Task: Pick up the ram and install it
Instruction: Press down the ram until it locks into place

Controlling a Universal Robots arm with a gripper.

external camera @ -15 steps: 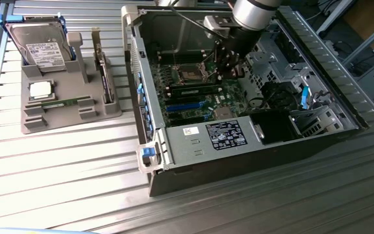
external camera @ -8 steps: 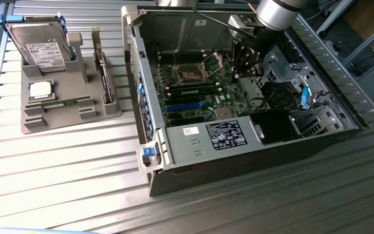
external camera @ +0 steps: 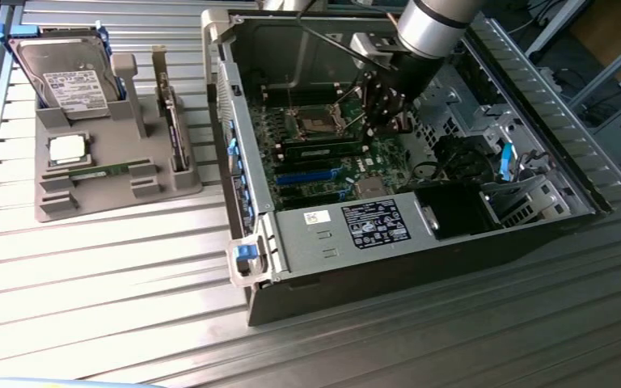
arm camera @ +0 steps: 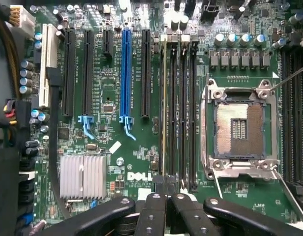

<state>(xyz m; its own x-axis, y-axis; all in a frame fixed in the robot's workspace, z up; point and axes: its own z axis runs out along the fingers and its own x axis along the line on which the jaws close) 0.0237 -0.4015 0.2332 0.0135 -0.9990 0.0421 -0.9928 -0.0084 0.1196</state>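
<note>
1. Sitting on edge in a memory slot of the motherboard (arm camera: 117,162), the ram (arm camera: 164,113) is lying beside the empty processor socket (arm camera: 239,128).
2. The fingers (arm camera: 163,211) are pressing together just above the ram's near end.
3. The open computer case (external camera: 322,242) is resting on the desk (external camera: 106,275), near a grey parts tray (external camera: 106,202).

A: What do the fingers (arm camera: 166,209) cover?
B: They meet over the near ends of the memory slots (arm camera: 183,113), so the slot ends beneath them are hidden; possibly a ram stick sits edge-on in one slot.
A: And around them?
B: The picture's edge cuts off the gripper (arm camera: 166,196) behind the fingertips. In the exterior view the arm (external camera: 432,28) hides the motherboard (external camera: 322,162) behind the fingers
</note>
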